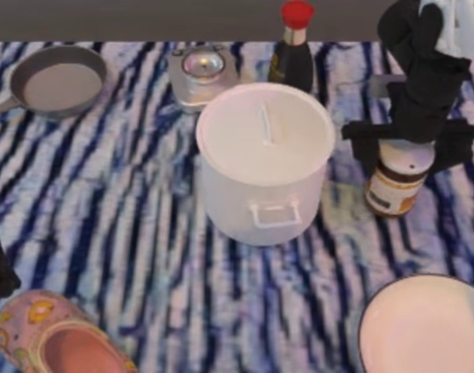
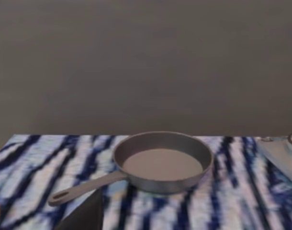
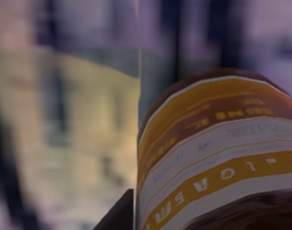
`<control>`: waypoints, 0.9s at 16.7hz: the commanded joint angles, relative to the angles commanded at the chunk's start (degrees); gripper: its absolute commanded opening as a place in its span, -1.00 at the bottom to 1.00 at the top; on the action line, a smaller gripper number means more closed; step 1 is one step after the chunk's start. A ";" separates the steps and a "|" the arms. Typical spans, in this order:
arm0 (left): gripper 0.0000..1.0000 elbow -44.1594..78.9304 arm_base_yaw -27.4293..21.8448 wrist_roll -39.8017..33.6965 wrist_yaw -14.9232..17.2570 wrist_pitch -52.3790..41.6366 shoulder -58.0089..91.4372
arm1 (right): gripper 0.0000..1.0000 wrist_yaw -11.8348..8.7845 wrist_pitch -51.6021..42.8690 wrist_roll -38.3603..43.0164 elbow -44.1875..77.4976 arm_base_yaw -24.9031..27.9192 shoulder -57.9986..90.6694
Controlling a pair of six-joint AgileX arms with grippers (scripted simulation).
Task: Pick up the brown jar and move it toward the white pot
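Jaws of the right gripper (image 1: 412, 141) clamped around brown jar (image 1: 398, 179), cream-and-orange label lettering unreadable.

A cloth of white with dark blue and violet streaks (image 1: 128, 225) covers the whole table, its stripes running roughly from the near edge toward the far one, wavering like brush strokes. Along the far edge the cloth ends in a straight line, and beyond it lies a plain, flat grey-brown backdrop (image 1: 144, 19) without seam, window or furniture. In the left wrist view the same dull grey-brown surface (image 2: 146, 62) fills the upper half above the streaked cloth (image 2: 232, 191). The light is soft and even, with only faint shadows on the cloth.
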 joint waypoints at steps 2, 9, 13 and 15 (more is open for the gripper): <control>1.00 0.00 0.00 0.00 0.00 0.00 0.00 | -0.55 0.00 0.00 0.00 0.00 0.00 0.00; 1.00 0.00 0.00 0.00 0.00 0.00 0.00 | 0.51 0.00 0.00 0.00 0.00 0.00 0.00; 1.00 0.00 0.00 0.00 0.00 0.00 0.00 | 1.00 0.00 0.00 0.00 0.00 0.00 0.00; 1.00 0.00 0.00 0.00 0.00 0.00 0.00 | 1.00 0.00 0.00 0.00 0.00 0.00 0.00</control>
